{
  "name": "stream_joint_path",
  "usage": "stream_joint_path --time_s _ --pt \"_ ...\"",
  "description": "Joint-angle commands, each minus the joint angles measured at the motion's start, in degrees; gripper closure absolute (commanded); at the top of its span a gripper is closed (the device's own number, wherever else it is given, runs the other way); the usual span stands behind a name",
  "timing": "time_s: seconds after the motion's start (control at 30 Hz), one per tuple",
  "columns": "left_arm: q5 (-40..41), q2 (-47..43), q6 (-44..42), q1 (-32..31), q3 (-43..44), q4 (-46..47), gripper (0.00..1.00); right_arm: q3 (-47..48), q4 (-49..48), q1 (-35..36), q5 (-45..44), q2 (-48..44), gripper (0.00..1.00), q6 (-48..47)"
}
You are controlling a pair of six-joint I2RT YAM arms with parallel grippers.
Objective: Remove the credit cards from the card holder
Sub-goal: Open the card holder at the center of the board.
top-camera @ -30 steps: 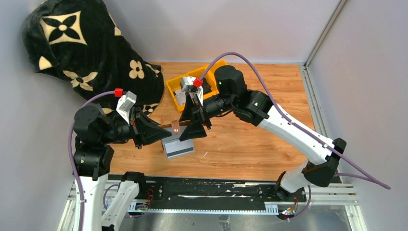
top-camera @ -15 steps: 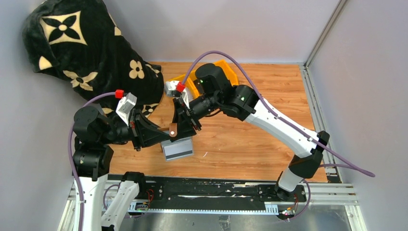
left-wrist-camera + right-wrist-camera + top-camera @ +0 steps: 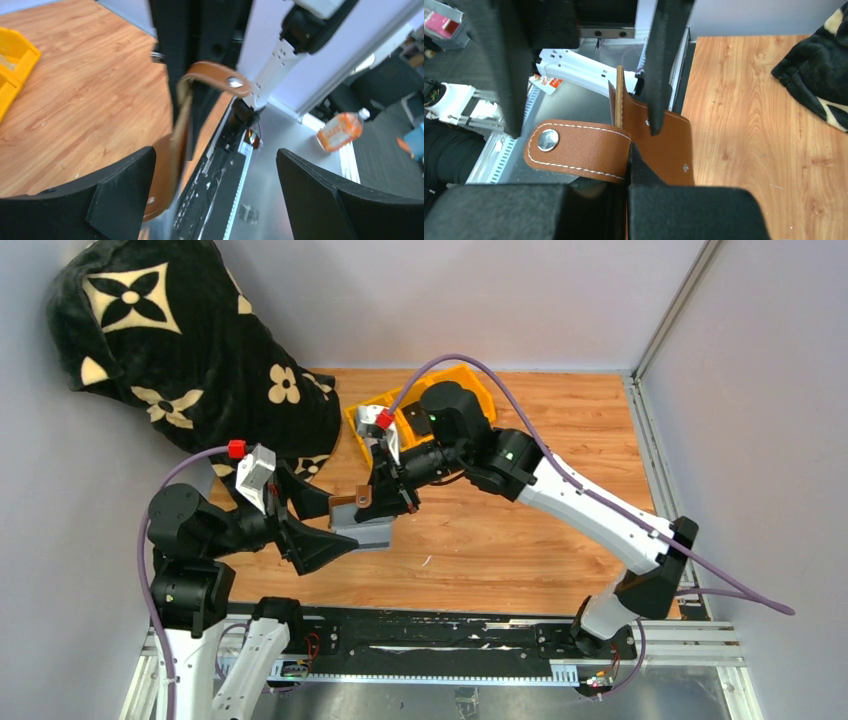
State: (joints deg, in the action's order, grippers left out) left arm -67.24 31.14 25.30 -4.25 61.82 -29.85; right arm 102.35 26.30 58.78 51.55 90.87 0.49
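The card holder (image 3: 366, 528), brown leather with a grey-silver face, hangs tilted high above the table at the middle left. My right gripper (image 3: 387, 498) is shut on its upper edge beside the snap tab (image 3: 365, 498). In the right wrist view the leather (image 3: 664, 145) is pinched between the closed fingers, and the tab (image 3: 576, 150) folds off to the left. My left gripper (image 3: 338, 525) stands wide open at the holder's left end, with its fingers (image 3: 125, 195) clear of the leather (image 3: 172, 155). No credit cards can be made out.
A yellow tray (image 3: 362, 420) sits behind the right gripper. A black flower-patterned blanket (image 3: 180, 350) fills the back left corner. Grey walls close in the table, and the black base rail (image 3: 430, 640) runs along the near edge. An orange bottle (image 3: 339, 132) lies beyond the table.
My left gripper has let go of the card holder and opened wide. My right gripper has shut on the holder, which now hangs tilted from it.
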Motion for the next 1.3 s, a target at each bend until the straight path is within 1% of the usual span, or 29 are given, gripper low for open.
stream_joint_path --time_s 0.0,0.07,0.17,0.27,0.33,0.4,0.47,0.53,0.57,0.63,0.87,0.93,1.1,1.17,1.27 --pt "7.89 -2.46 8.16 0.17 -5.42 7.63 0.01 -7.45 -23.6 -1.22 1.63 -8.71 1.0 12.53" --pt "10.47 -3.58 9.1 0.16 -6.75 8.96 0.0 -9.68 -27.95 -1.35 1.62 -10.33 1.0 14.83" --pt "15.77 -4.3 7.99 0.18 -6.89 7.49 0.0 -11.7 -30.77 -1.31 1.13 -12.0 1.0 16.78" --pt "18.61 -4.62 8.31 0.2 -7.49 7.13 0.0 -14.59 -34.7 -1.33 -0.68 -14.11 1.0 18.77" --pt "16.67 -4.97 9.75 0.21 -8.66 8.89 0.0 -16.76 -38.68 -1.34 -2.38 -15.57 1.0 20.83" --pt "12.96 -5.51 14.3 0.14 -10.41 13.17 0.0 -19.01 -43.4 -1.31 -4.27 -16.56 1.0 23.56" --pt "9.37 -6.62 23.35 0.11 -13.77 21.3 0.0 -21.21 -48.35 -1.3 -6.81 -17.09 1.0 26.28" --pt "7.5 -7.61 29.87 0.08 -16.44 27.81 0.0 -23.52 -53.0 -1.3 -9.75 -17.65 1.0 28.84" --pt "6.7 -7.88 31.3 0.15 -17.05 29.34 0.0 -24.75 -55.78 -1.3 -10.88 -17.88 1.0 30.03" --pt "5.93 -8.17 32.12 0.15 -17.49 29.58 0.01 -26.66 -59.68 -1.31 -13.24 -18.09 1.0 31.99" --pt "5.74 -8.96 34.99 0.19 -18.05 32.8 0.05 -31.81 -67.43 -0.76 -20.4 -18.9 1.0 35.22" --pt "6.8 -9.15 35.24 0.14 -18.34 33.19 0.09 -33.08 -68.14 -0.27 -22.3 -19.28 1.0 35.35" --pt "9.66 -9.18 34.79 0.16 -18.69 33.84 0.23 -37.06 -70.62 0.86 -26.96 -20.42 1.0 35.58" --pt "11.02 -9.02 33.66 0.16 -18.4 32.82 0.34 -38.97 -71.8 1.19 -28.99 -21.24 1.0 35.58" --pt "13.63 -8.63 30.55 0.21 -17.36 28.64 0.5 -41.21 -73.05 1.71 -31.26 -22.3 1.0 35.37"
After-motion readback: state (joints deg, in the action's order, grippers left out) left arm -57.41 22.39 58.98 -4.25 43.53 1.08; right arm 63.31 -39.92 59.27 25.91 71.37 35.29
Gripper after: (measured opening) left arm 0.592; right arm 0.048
